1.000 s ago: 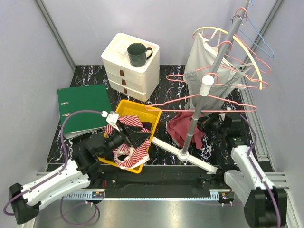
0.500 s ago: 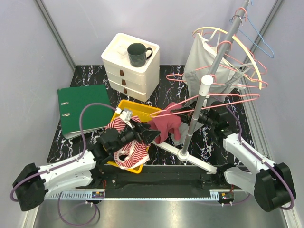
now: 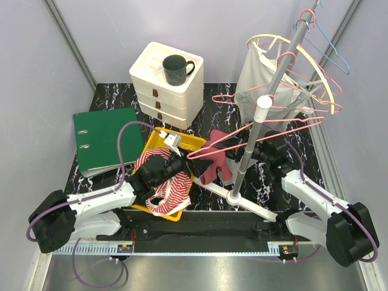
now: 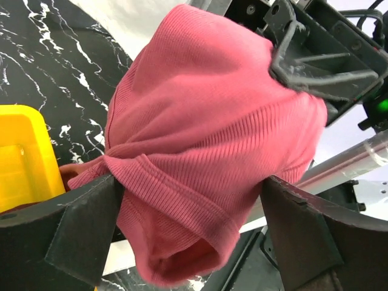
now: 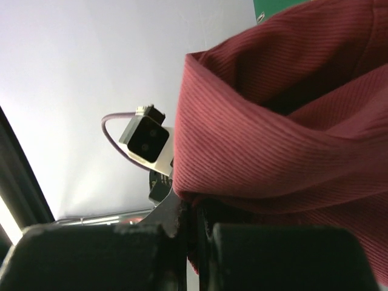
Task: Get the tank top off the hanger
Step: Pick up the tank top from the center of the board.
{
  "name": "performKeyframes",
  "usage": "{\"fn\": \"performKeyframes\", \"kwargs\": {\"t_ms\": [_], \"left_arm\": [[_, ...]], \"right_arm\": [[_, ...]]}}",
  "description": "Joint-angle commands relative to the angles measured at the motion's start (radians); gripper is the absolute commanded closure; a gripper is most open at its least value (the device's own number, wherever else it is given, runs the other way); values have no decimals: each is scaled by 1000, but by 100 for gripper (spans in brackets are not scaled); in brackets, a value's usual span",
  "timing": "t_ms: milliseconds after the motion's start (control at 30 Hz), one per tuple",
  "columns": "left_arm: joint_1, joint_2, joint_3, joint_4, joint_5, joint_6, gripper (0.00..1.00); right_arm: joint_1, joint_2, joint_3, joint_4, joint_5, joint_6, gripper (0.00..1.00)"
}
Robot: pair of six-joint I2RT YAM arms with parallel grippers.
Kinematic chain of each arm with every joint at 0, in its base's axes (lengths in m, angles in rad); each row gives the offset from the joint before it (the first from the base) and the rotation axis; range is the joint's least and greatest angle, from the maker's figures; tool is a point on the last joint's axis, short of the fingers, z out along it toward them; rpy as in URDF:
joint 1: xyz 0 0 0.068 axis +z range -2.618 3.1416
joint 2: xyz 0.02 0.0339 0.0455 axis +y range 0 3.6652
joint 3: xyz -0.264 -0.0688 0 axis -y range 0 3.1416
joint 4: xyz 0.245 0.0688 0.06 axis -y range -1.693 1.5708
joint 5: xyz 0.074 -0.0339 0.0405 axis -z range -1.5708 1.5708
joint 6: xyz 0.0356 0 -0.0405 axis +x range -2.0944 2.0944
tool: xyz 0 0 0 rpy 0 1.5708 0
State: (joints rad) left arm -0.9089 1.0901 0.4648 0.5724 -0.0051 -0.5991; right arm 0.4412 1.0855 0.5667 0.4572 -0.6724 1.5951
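The tank top (image 3: pixel 213 162) hangs bunched in the right pincer above the table (image 3: pixel 115 98), just left of the rack pole (image 3: pixel 250 154) and right of the yellow bin (image 3: pixel 159 136). The right pincer (image 5: pixel 194 233) is clenched on a fold of the ribbed cloth. The left pincer (image 4: pixel 189 218) is released, its jaws spread wide with the lower bulk of the tank top sitting between the two fingers (image 4: pixel 82 224). The step in hand looks like the left grab that will take the cloth over. To do it well, the left jaws should close low on the thick gathered part, deep enough that the ribbed knit does not slide out. The pull would best run left and near, not straight down, since a downward tug would only load the right grip. The right side should hold the cloth firm until the left has it, and then let go for the tank top to come free. The pole is close, so the cloth should swing little.
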Motion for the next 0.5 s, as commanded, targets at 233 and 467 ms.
{"fn": "performKeyframes", "kwargs": {"t_ms": [233, 467], "left_arm": [[97, -51, 58, 9, 82, 24, 100], [125, -353, 175, -505, 15, 130, 100]], "right_arm": [[53, -93, -45, 28, 14, -15, 99], [51, -282, -18, -444, 262, -316, 31]]}}
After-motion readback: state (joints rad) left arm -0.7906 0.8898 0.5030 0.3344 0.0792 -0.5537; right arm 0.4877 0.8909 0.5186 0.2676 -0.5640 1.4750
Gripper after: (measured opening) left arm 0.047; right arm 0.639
